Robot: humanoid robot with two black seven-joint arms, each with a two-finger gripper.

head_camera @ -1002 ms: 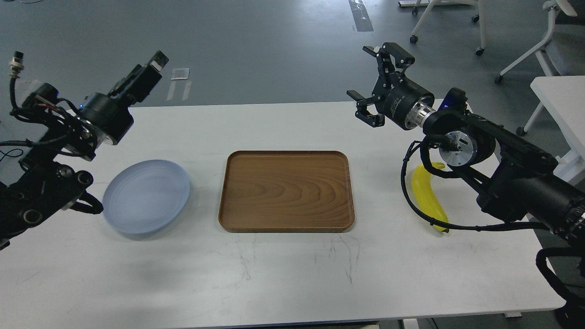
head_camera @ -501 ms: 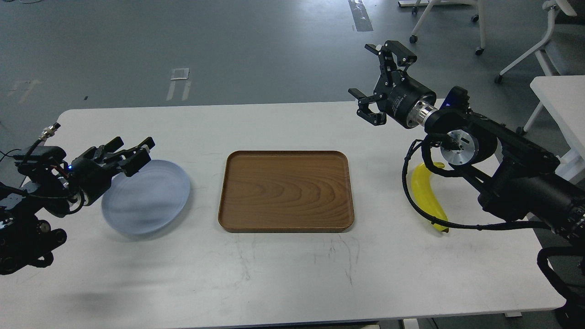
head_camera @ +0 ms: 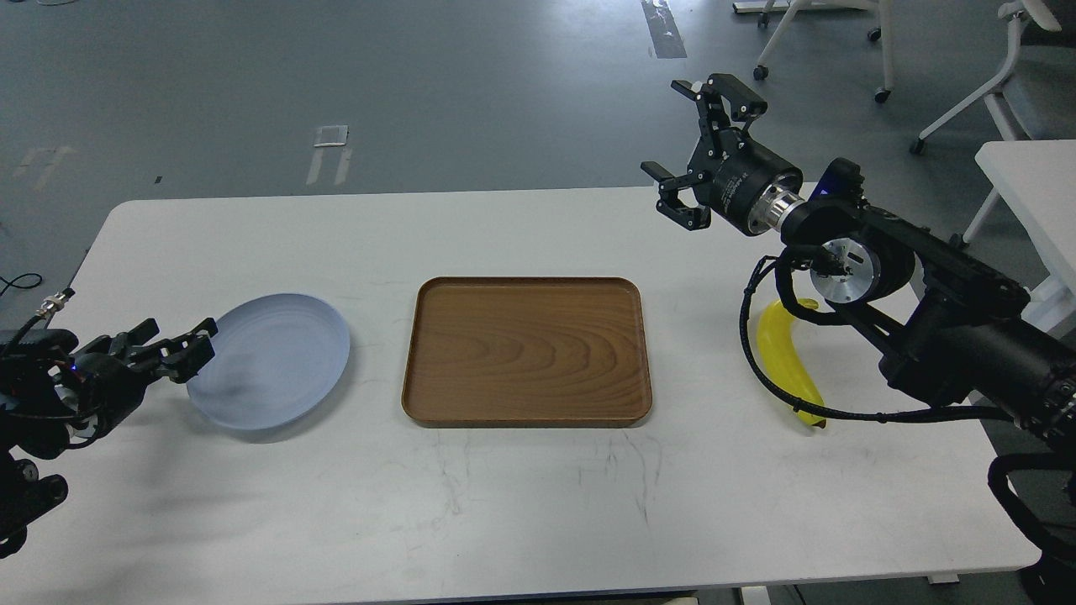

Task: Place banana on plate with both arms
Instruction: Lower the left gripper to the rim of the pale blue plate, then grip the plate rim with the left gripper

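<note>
Across most of the frame you see one white table point(head_camera: 521, 504), and much else sits on it or hangs over it. Two black arms come in, one from each side edge. Your right arm point(head_camera: 941, 319) fills the right side of the frame, with its thick joints low and its wrist rising toward the upper left. Your left arm point(head_camera: 50, 403) shows only as a short stretch at the lower left edge.

One brown wooden tray point(head_camera: 527, 351) lies in the middle of the frame with nothing on it. One pale blue plate point(head_camera: 273, 361) lies left of the tray, apart from it, and it too is bare. One yellow banana point(head_camera: 786, 365) lies right of the tray, on the table, partly behind a black cable of your right arm, with its dark tip toward the bottom of the frame.

Your right gripper point(head_camera: 693, 139) hangs in the upper right with its two claws spread wide, holding and touching nothing, well above and apart from the banana. Your left gripper point(head_camera: 189, 349) sits at the plate's left rim, its dark fingers mostly open and empty; whether they touch the rim, you cannot tell.
</note>
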